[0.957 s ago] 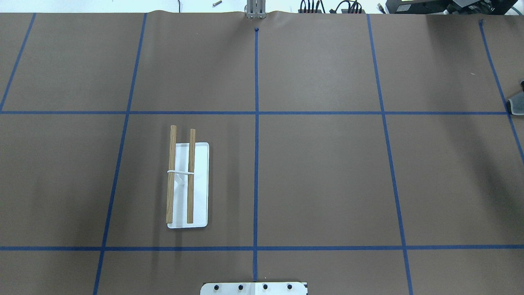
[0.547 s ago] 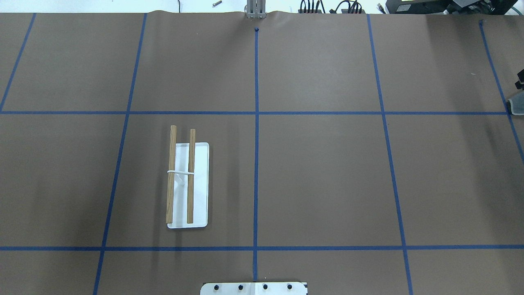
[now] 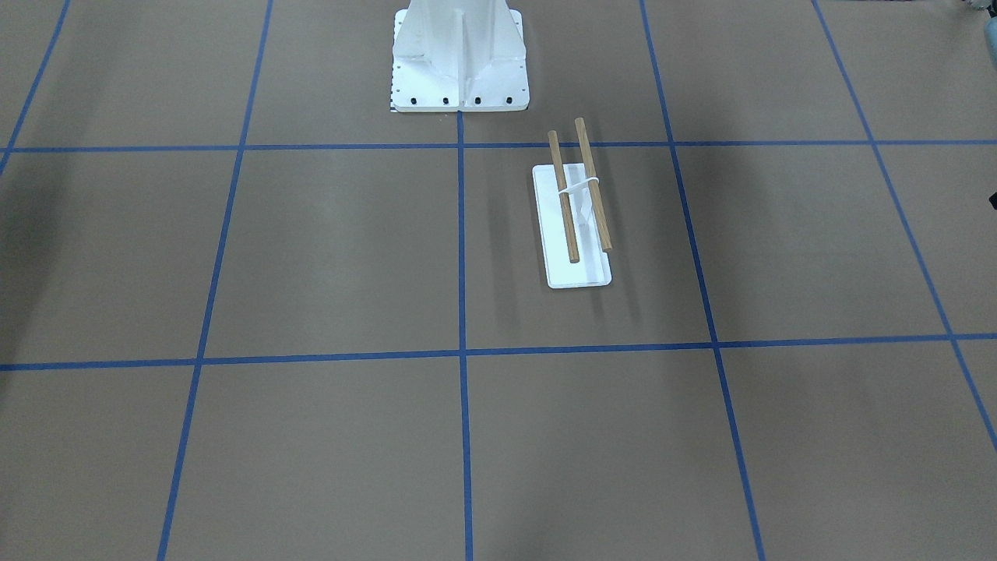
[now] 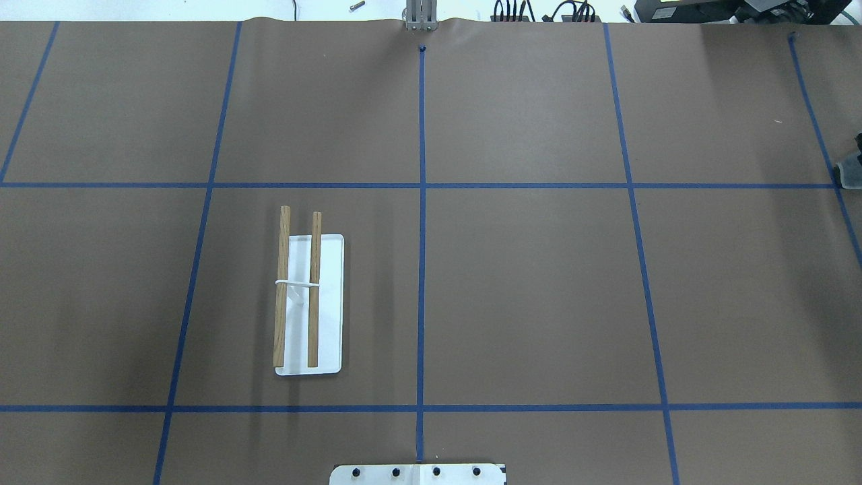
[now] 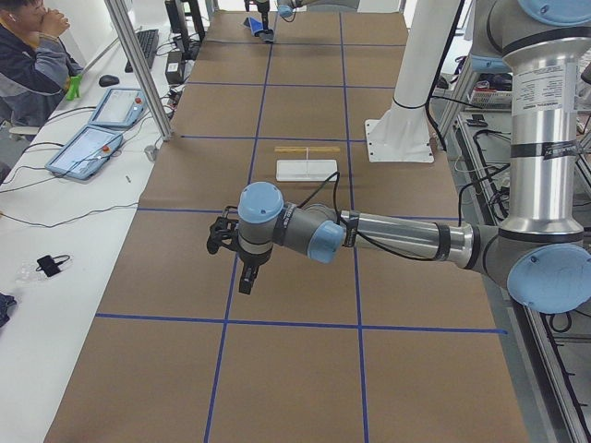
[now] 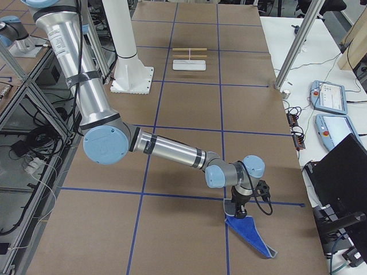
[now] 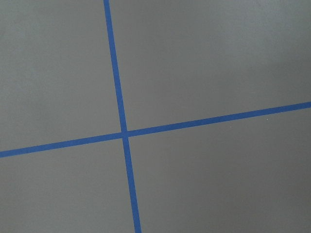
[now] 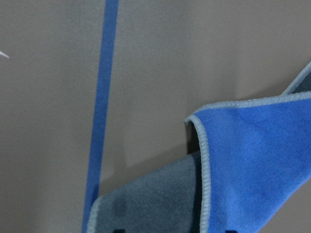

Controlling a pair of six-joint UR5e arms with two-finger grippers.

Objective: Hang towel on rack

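The rack (image 4: 308,296) stands left of the table's middle, two brown rods over a white base plate, with nothing on it; it also shows in the front view (image 3: 580,204). The blue towel (image 6: 248,234) lies at the table's far right end, one corner lifted. My right gripper (image 6: 235,212) is on that corner and is still closing on it. The right wrist view shows the towel (image 8: 252,165) folded, its grey underside up. A pale towel corner (image 4: 850,174) shows at the overhead view's right edge. My left gripper (image 5: 246,280) hangs over bare table at the left end; I cannot tell its state.
The white bolted pedestal (image 3: 459,54) stands at the robot's side of the table. Blue tape lines (image 4: 421,269) divide the brown tabletop. An operator (image 5: 32,65) sits beside a side bench with tablets and cables.
At the overhead view's right edge the towel corner and the dark gripper part shifted slightly; a little less of the towel shows now. The rack has not moved.
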